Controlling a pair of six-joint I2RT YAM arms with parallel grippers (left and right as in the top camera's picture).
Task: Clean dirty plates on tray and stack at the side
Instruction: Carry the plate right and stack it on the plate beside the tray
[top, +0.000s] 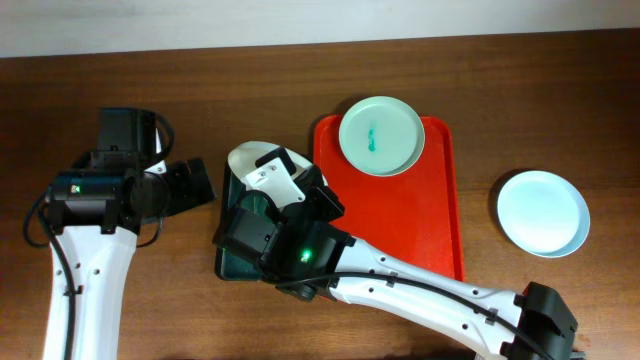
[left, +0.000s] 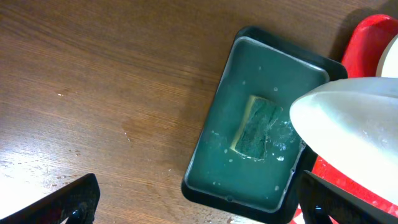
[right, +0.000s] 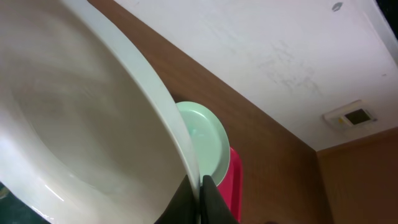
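My right gripper (top: 285, 195) (right: 200, 186) is shut on the rim of the white plate (top: 262, 160) (right: 81, 124) and holds it tilted above the small dark green tray (top: 228, 262) (left: 249, 118). The white plate's edge shows in the left wrist view (left: 348, 118). The mint green plate (top: 381, 135) (right: 205, 140), with a teal smear at its centre, lies on the far end of the red tray (top: 410, 220) (right: 231, 180) (left: 367, 31). The pale blue plate (top: 543, 213) lies on the table to the right of the tray. My left gripper (top: 195, 185) (left: 199, 205) is open and empty, left of the green tray.
A green sponge (left: 255, 127) lies in shallow water in the dark green tray. The brown wooden table (top: 120, 70) runs to a white wall at the back. My right arm (top: 420, 290) stretches across the front of the table.
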